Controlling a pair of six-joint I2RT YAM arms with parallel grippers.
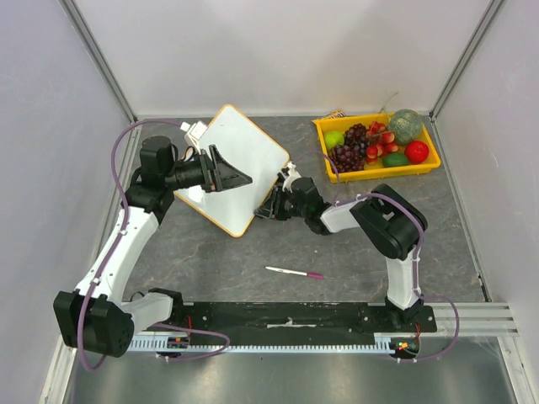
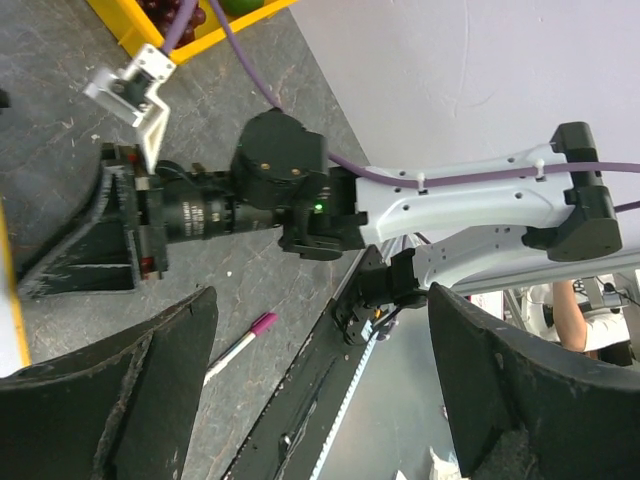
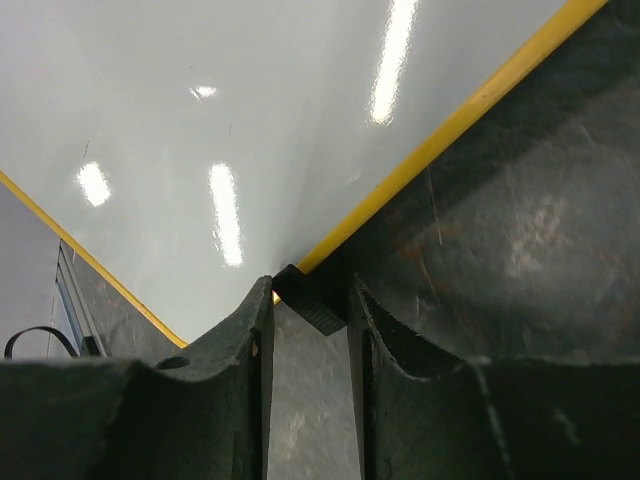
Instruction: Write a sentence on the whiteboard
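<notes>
The whiteboard point(image 1: 240, 147) is white with an orange-yellow rim and sits turned like a diamond at the back centre-left of the table. Its face shows no writing; the sentence does not show in any view. My left gripper point(image 1: 234, 172) hovers over the board, open and empty point(image 2: 322, 330). My right gripper point(image 1: 264, 208) is at the board's right edge. In the right wrist view it point(image 3: 310, 292) is shut on a small black clip point(image 3: 318, 306) on the yellow rim, with the blank board point(image 3: 200, 120) beyond. A white marker with a pink cap point(image 1: 294, 272) lies on the table, also in the left wrist view point(image 2: 238, 347).
A yellow fruit tray point(image 1: 428, 161) with grapes, apples and a melon stands at the back right, and shows in the left wrist view point(image 2: 128, 32). Grey walls enclose the table on three sides. The black rail point(image 1: 295, 318) with the arm bases runs along the near edge.
</notes>
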